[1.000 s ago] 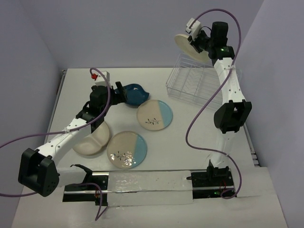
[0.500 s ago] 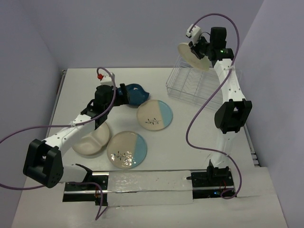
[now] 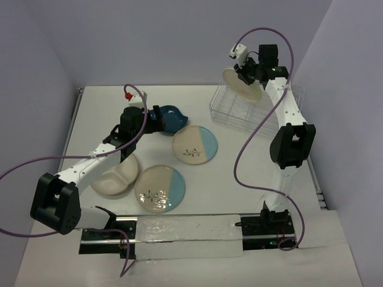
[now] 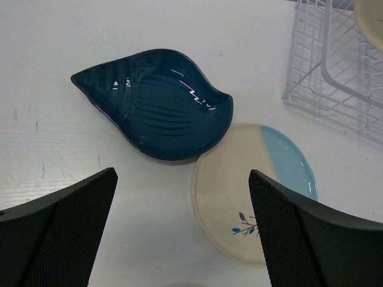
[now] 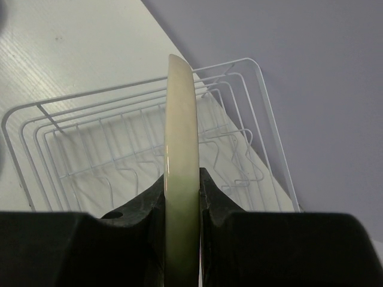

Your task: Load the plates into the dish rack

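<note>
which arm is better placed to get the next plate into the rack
Right. The right fingers are shut on a cream plate, held edge-on above the dish rack. The left fingers are open over the blue leaf dish, which lies on the table.

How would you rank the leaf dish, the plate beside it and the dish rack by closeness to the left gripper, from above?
1. Leaf dish, just beyond the left gripper.
2. Cream-and-blue plate beside it, toward the bases.
3. Dish rack, far right.
</note>
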Motion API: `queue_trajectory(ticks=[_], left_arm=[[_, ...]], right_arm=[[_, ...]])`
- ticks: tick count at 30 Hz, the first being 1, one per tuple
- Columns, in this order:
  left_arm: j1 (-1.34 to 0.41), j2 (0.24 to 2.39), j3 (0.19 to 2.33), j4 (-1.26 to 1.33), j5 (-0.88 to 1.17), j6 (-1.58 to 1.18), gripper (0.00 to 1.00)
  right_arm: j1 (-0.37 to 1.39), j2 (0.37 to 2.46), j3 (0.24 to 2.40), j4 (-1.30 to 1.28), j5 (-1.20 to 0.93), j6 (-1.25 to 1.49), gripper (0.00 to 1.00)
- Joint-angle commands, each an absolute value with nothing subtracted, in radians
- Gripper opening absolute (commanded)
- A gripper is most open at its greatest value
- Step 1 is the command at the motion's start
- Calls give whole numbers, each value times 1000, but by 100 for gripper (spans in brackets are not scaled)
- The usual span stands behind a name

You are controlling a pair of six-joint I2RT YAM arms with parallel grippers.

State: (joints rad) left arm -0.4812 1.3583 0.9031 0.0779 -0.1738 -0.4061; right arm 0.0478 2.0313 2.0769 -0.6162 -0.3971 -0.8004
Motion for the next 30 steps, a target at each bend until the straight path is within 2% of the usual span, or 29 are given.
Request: queue_trajectory(ticks=[1, 9, 16, 17, 18, 21, 24, 27, 30], left_arm=[[-476, 1383, 932, 136, -142, -395, 99], [-476, 1431, 963, 167, -101, -398, 99], [-476, 1568, 1128, 260, 96, -432, 99], [-476, 1646, 1185, 264, 173, -451, 99], [-477, 1647, 1222, 271, 175, -452, 99], [-504, 1832, 1468, 208, 263, -436, 99], [-542, 1995, 1716, 132, 233, -391, 99], [-575, 2109, 1829, 114, 178, -385, 99], [-603, 2229, 2033, 75, 114, -390, 99]], right_arm=[[46, 1954, 2089, -513, -354, -864, 0], [53, 1959, 2215, -475, -406, -825, 0], [89, 1997, 2344, -460, -328, -920, 0], [87, 1991, 2338, -460, -312, -943, 0], [87, 1988, 2330, -460, -311, -943, 0], [87, 1983, 2310, -460, -288, -967, 0], [83, 1979, 2300, -460, -267, -971, 0], [73, 1968, 2279, -460, -265, -965, 0], [62, 1945, 2252, -459, -290, -940, 0]])
